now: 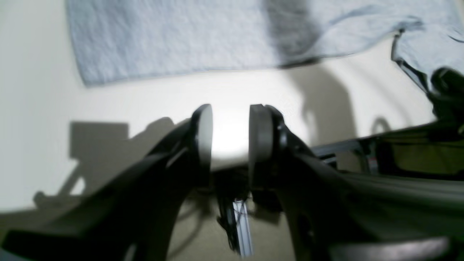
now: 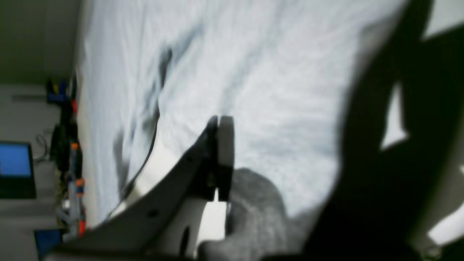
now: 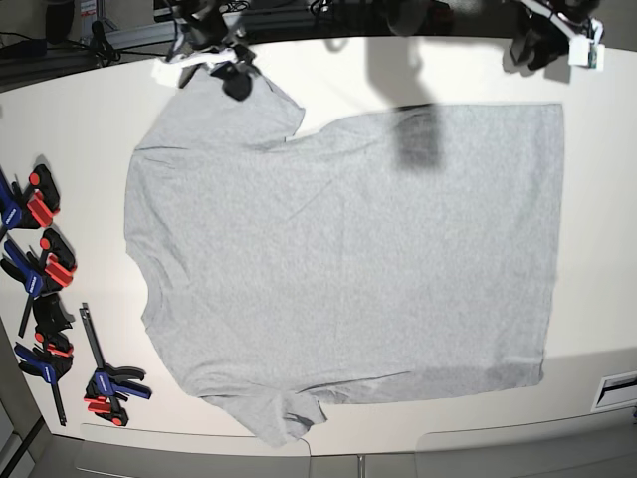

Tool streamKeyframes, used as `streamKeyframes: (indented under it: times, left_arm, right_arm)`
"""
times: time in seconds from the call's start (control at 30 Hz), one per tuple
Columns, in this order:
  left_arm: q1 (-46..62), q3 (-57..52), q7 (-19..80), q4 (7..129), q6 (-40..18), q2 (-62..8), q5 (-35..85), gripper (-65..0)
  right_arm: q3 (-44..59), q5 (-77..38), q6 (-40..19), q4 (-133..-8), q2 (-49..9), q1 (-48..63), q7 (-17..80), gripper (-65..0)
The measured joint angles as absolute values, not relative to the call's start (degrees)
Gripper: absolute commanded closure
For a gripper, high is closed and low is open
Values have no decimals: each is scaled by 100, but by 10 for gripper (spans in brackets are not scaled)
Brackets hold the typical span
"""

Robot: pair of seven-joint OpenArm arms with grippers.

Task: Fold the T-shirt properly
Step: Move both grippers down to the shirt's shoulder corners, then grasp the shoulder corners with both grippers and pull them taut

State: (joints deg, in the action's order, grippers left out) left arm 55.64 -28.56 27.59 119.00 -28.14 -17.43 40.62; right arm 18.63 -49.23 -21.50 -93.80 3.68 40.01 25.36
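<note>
Two tools are seen at the T-shirt [image 3: 338, 269], which is spread flat on the table [image 3: 90, 119]. The right tool [image 2: 219, 127] is clenched at a sleeve; whether cloth is pinched cannot be told. The left tool [image 1: 230, 134] is parted and empty beside the hem.

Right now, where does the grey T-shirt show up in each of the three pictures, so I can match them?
Left wrist view: the T-shirt lies along the top edge, beyond the open left hand.
Right wrist view: it fills the middle, behind the shut right hand.
Base view: it lies spread flat across the middle of the white table.
Shared landmark: the white table under the T-shirt appears in all three views.
</note>
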Motion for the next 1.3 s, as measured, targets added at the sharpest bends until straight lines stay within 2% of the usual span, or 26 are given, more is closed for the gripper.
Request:
streamKeyframes:
  times: [0.13,0.3,0.47,0.73,0.87,1.07,1.3]
  left_arm:
    - [5006,-2853,3308,11688,-2412,-1741,4152,-166]
    - [4403,-2851,3435,11139,-2080,-1761,4294,-168]
    - [3828,-3024,3656,10191,-2082,-1737,4560,-239]
    - [3201,-4051,3887,8766,-2217,-2115,5424,-242]
    - [3177,-4073,3887,8302,-2239,-2320,5605,-242]
    - [3061,-4005,3968,7909,-2523,-2250,5981,-242]
    - [2615,-3754,4108,7612,-2556,-2255,6055,-242]
  right_arm:
    - [1796,-4777,-2163,-9384,366,3999,2502,0]
    - [1798,-4775,-2167,-9384,366,3999,2504,0]
    - [1798,-4775,-2167,-9384,366,3999,2504,0]
    - [1796,-4775,-2167,-9384,364,3999,2517,0]
    - [1793,-4775,-2167,-9384,366,3999,2517,0]
    - [1793,-4775,-2167,-9384,366,3999,2519,0]
    - [1793,-4775,-2167,-9384,366,3999,2519,0]
